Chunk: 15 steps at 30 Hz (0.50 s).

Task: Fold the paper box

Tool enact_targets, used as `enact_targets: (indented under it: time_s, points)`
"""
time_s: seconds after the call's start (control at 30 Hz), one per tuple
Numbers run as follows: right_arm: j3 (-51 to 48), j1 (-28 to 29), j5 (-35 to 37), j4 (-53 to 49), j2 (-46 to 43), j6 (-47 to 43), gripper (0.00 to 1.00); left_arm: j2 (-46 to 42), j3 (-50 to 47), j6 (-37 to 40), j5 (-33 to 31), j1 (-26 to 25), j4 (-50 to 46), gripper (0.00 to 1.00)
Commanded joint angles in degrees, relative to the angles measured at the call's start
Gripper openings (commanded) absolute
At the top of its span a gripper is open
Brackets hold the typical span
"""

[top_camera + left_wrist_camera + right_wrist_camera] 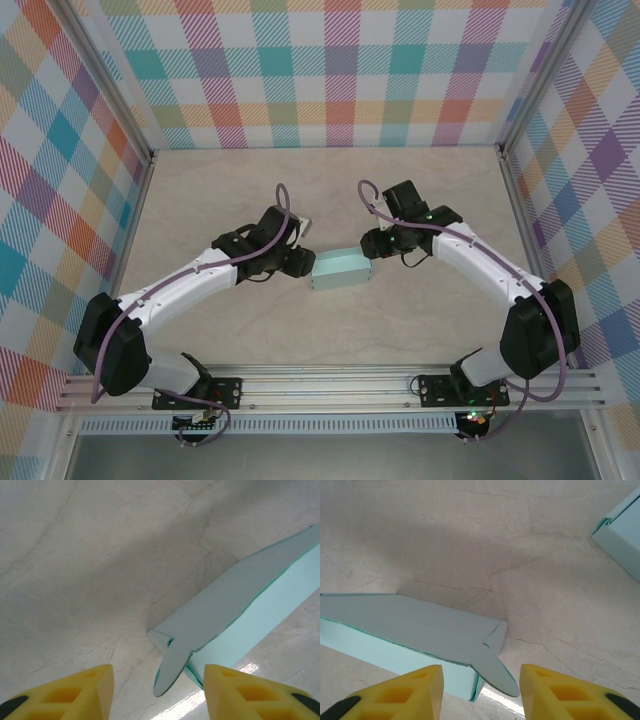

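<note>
The yellow fingers (75, 692) are cut off at the wrist views' bottom edges. The left hand (157, 675) and right hand (481, 672) are released, each straddling a rounded end flap (170, 670) without gripping it. The pale green box (339, 269) lies at the middle of the desk (330, 190) between them, long axis left to right; a second green piece (620, 530) is cropped at the far corner

paper box (240, 605) runs off the left edge; another pale blue piece (620, 525) is cropped at the corner.
</note>
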Motion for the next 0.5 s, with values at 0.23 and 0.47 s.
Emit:
enact_targets:
  time_s: [0.23, 0.47]
  points:
    - [0.6, 1.16, 0.54, 0.18, 0.7, 1.06, 0.34, 1.03, 1.5, -0.95, -0.55, -0.83, -0.32, 0.39]
    - [0.43, 1.72, 0.56, 0.05, 0.17, 3.58, 0.28, 2.34, 1.49, -2.46, 0.76, -1.04, 0.35, 0.23]
